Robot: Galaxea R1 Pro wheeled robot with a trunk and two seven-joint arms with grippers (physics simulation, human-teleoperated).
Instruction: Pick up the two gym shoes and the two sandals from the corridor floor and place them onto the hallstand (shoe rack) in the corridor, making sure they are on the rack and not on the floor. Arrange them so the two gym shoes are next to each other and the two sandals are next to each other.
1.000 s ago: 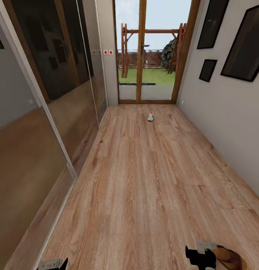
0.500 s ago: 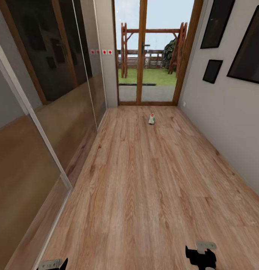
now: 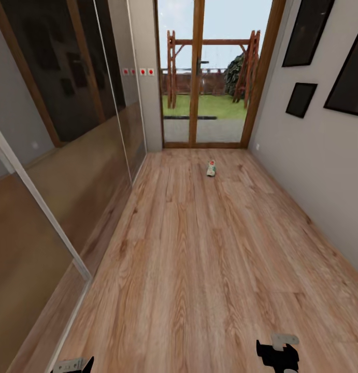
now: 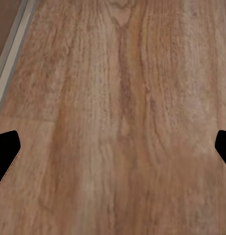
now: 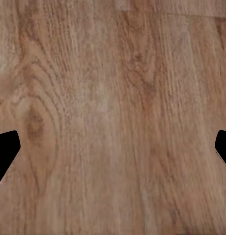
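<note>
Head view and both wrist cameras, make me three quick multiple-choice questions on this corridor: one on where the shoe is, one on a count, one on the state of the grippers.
1. Where does the gym shoe lie?
A. On the corridor floor near the glass door
B. Against the mirrored wardrobe
C. Between the grippers

2. How many dark picture frames hang on the wall at the right?
A. One
B. Three
C. Five

3. How stand the left gripper and right gripper?
A. Both shut on shoes
B. One holds a sandal
C. Both open and empty

Key: 1 A, the shoe sits far down the floor before the door. 2 B, three frames show. 3 C, each wrist view shows fingers wide apart over bare planks.
</note>
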